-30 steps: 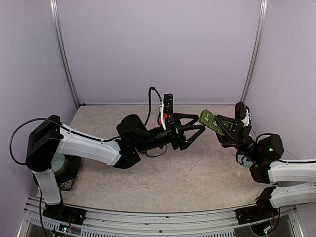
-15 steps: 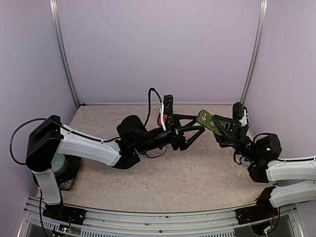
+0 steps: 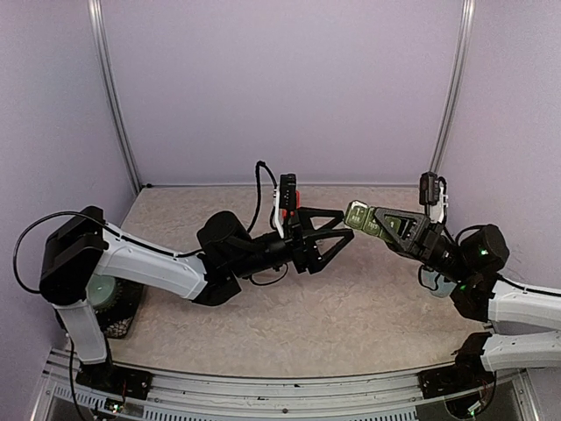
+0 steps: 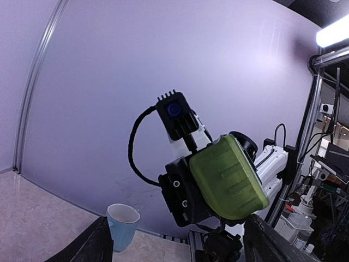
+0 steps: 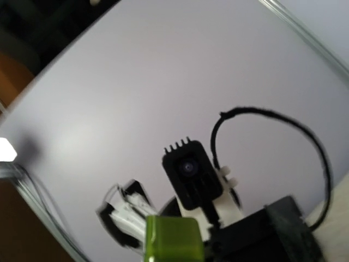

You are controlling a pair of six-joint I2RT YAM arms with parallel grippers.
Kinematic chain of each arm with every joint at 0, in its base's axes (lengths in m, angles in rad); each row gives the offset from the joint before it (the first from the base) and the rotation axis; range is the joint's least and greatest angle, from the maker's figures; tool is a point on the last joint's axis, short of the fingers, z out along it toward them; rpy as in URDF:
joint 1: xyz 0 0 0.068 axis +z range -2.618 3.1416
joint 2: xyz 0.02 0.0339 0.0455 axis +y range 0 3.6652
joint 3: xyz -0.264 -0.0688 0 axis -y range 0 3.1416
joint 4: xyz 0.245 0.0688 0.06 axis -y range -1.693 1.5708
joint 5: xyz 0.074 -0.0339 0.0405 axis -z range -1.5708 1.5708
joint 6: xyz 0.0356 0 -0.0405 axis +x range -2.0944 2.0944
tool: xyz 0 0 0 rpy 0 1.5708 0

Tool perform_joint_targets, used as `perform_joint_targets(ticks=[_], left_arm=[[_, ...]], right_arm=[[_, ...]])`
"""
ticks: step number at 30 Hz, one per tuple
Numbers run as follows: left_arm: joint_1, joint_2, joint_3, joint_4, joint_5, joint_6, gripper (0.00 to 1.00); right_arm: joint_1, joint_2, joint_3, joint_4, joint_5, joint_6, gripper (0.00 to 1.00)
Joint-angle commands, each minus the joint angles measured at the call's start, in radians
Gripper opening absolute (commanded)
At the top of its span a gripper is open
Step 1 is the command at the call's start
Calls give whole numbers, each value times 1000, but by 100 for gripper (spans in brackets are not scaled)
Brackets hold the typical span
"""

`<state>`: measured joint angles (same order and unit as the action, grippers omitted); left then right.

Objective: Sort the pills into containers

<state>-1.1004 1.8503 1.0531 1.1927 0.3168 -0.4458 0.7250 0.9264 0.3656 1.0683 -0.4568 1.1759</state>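
Observation:
My right gripper (image 3: 375, 221) is shut on the dark green containers strip (image 3: 359, 216) and holds it in the air above the middle of the table, one end pointing left. My left gripper (image 3: 344, 224) is open, its fingers spread just short of that end without touching it. In the left wrist view the strip (image 4: 229, 177) looks yellow-green with its lids closed, and my left fingers (image 4: 92, 245) sit at the bottom corners. In the right wrist view only the strip's end (image 5: 172, 237) shows. No pills are in view.
A pale blue mug (image 4: 122, 224) stands on the table by the right wall, behind the right arm. A pale green round object on a black stand (image 3: 110, 298) sits beside the left arm's base. Purple walls close in the table on three sides.
My right gripper has carried the strip a little to the left and levelled out. My left gripper has drawn slightly back to the left and stays open.

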Motion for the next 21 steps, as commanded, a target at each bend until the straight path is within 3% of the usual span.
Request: perform_joint_targets(ticks=[1,5,10,21], left_arm=[[-1,-61,-34,54,27,-5,80],[-12,-73,-59,54,39,-1,80],[-20,-67,-67,57,59,-14,81],[-28,2,19,45,125,-60,81]], right_arm=[[11,-94,64,-308,-36,-347,10],[12,-147,62,-409,-2,-516,10],[13,-174,42,-408,-2,-609,11],[13,-141,16,-323,-28,-580,11]])
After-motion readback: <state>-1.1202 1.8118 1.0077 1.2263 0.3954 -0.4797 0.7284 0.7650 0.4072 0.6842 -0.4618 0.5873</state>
